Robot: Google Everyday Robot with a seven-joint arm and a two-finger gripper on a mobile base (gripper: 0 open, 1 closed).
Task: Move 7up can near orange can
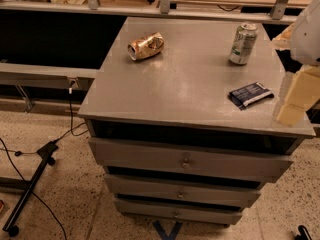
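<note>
Grey metal drawer cabinet (190, 79) on a speckled floor, that's our workspace. The smooth silver-and-green 7up can (243, 44) stands upright near the back right corner. It's well apart from the dented orange-gold can (145, 45), which lies on its side at back left. Our pale yellow gripper (296, 100) hangs off the right edge, clear of both cans; we can't tell if it's wide or narrow. Risks we see: tipping the tall can, setting the orange one rolling, or snagging the dark blue packet (251, 94).
</note>
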